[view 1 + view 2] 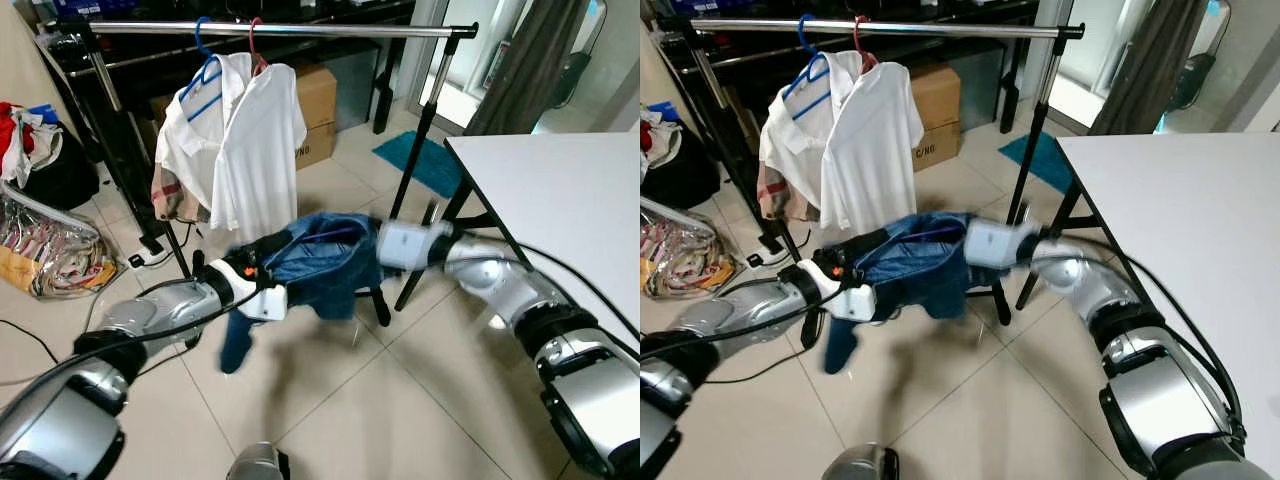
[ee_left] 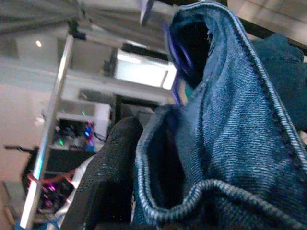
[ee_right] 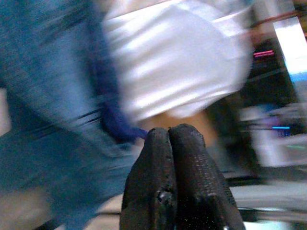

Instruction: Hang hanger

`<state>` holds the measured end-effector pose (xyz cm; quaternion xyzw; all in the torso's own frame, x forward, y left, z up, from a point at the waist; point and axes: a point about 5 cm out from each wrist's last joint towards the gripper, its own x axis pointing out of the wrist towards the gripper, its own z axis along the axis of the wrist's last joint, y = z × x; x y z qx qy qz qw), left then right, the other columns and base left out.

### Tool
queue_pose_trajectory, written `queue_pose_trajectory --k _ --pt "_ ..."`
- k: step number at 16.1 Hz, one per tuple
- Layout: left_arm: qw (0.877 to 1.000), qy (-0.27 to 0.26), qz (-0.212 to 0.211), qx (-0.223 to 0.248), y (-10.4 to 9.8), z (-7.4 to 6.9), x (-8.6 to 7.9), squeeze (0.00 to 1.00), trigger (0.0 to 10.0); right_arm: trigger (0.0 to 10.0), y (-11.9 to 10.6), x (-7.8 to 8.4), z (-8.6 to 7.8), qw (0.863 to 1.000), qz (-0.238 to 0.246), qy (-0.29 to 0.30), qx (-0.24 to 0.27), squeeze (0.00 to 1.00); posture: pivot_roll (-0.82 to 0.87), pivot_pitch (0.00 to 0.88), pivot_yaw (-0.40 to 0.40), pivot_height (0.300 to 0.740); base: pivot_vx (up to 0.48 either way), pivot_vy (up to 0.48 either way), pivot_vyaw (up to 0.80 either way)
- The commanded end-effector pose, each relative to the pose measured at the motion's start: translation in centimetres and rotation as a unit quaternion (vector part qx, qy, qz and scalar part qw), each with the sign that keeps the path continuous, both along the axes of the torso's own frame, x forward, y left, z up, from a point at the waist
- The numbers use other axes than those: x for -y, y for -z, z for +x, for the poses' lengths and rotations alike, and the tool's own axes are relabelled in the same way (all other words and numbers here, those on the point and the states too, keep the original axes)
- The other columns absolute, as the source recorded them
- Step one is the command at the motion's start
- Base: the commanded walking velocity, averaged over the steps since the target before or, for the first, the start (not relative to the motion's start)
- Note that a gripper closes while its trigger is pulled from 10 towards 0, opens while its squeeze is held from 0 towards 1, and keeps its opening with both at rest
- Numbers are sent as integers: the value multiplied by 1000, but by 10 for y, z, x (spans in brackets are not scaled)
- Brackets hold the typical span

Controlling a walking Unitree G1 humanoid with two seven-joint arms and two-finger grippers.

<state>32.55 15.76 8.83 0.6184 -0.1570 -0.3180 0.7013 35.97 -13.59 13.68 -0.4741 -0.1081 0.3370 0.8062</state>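
A: Where is the hanger (image 2: 176,52)?
B: Inside the denim garment (image 1: 320,262), its purple wire visible at the collar, held well below the rail (image 1: 290,30) and near the white shirts (image 1: 240,140).

A: Grippers?
B: The left gripper (image 2: 120,191) pinches the denim's top edge; the right gripper (image 3: 169,136) has its fingers pressed together at the purple wire (whether it grips is unclear through blur).

A: Risk?
B: Probably the garment sliding off the hanger during the lift, since the fabric sags loosely.

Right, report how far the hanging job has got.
Done: two white shirts already hang on the rail. In hand: both arms hold the denim garment on its purple hanger low, below the rail; the right gripper is pinched shut. Left: lift it and hook the hanger over the rail.
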Motion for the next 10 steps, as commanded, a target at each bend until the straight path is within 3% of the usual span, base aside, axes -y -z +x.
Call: queue_pose_trajectory --k 1,2,3,5,6,7,9,10 --pt "1000 -9 -14 -1 -7 6 3 0 4863 0 -9 4 2 999 19 16 40 75 262 3 1 740 0 0 0" --pt "999 -14 -26 -17 -3 5 7 0 9451 0 -16 4 1 997 33 20 73 78 259 3 3 740 0 0 0" --pt "999 -16 -30 -21 -2 5 8 0 10000 0 -16 3 0 996 33 18 82 82 259 3 3 740 0 0 0" --pt "999 -18 -41 -24 -1 4 9 0 10000 0 -11 2 -5 995 33 10 97 86 259 3 3 740 0 0 0" --pt "999 -13 -34 -17 -1 4 9 0 8000 0 -9 2 -7 995 35 9 95 82 259 3 3 740 0 0 0" --pt "1000 -7 -26 -8 -1 3 9 0 4157 0 -2 1 -10 996 35 8 84 86 261 4 -2 740 0 0 0" --pt "1000 -6 -28 -5 -1 2 9 0 4510 0 3 1 -11 996 38 14 80 82 262 7 -3 740 0 0 0" --pt "1000 -2 -28 -1 -2 2 9 0 7294 0 4 2 -12 996 37 18 81 82 262 9 -5 740 0 0 0"
